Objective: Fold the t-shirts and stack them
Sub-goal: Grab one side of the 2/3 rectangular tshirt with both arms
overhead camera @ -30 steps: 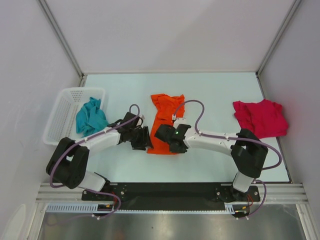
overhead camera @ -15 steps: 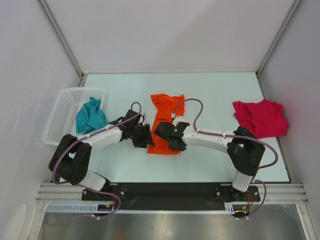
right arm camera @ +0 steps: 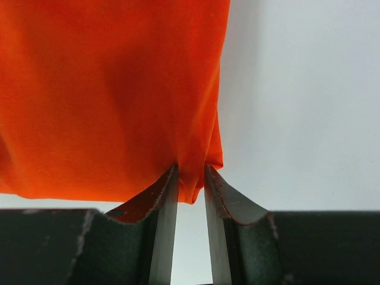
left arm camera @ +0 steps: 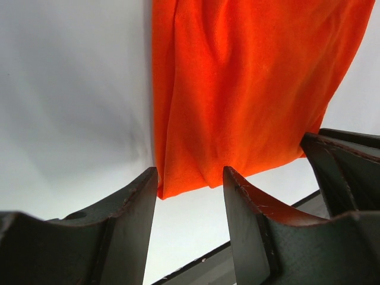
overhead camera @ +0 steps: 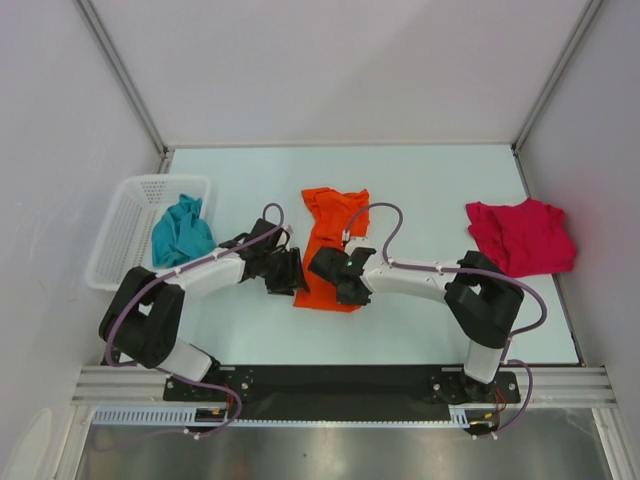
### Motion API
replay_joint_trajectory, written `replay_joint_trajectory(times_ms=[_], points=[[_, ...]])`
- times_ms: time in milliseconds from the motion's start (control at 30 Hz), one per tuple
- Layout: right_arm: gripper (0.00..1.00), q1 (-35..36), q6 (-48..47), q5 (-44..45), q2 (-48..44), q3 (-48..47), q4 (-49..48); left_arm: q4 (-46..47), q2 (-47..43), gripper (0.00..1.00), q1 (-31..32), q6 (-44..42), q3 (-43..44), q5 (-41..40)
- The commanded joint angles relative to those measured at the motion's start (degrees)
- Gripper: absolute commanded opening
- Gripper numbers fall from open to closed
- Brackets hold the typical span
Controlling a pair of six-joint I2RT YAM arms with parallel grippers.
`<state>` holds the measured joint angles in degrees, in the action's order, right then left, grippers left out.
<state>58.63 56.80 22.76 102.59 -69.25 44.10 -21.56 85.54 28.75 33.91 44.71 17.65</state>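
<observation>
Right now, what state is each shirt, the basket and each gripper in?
orange t-shirt: long strip, middle of table, near hem not yet pinched.
red t-shirt: rumpled, right side, untouched.
white mesh basket: upright, left side.
teal t-shirt: bunched over that basket's rim.
left gripper: open at orange t-shirt's near corner.
right gripper: slightly open at orange t-shirt.

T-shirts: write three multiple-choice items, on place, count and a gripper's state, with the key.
1. Where is the red t-shirt? A) on the right side of the table B) left of the orange t-shirt C) under it
2. How many t-shirts show? A) two B) three C) four
3. The right gripper is: A) wide open B) slightly open at the orange t-shirt's corner C) out of view
Key: 1 A, it lies far right; 2 B, teal t-shirt plus orange and red; 3 B, the wrist view shows cloth not yet pinched.
</observation>
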Motion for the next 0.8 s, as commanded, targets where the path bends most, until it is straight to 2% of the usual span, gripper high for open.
replay_joint_trajectory(times_ms=[0,633,733,767], points=[[0.29,0.3,0.9,-0.7,1.3,1.1,-2.2,1.0,0.6,0.53,0.3,-1.5,0.7,-0.6],[0.29,0.7,2.2,-2.7,1.9,6.7,-5.3,7.6,4.6,0.52,0.8,0.8,-4.7,0.8],[0.24,0.9,2.3,-3.1,1.4,8.1,-6.7,8.7,4.5,0.45,1.1,1.5,-5.9,1.2],[0.19,1.1,2.4,-3.5,1.1,9.0,-7.1,9.1,4.3,0.32,1.2,1.7,-6.2,1.4]])
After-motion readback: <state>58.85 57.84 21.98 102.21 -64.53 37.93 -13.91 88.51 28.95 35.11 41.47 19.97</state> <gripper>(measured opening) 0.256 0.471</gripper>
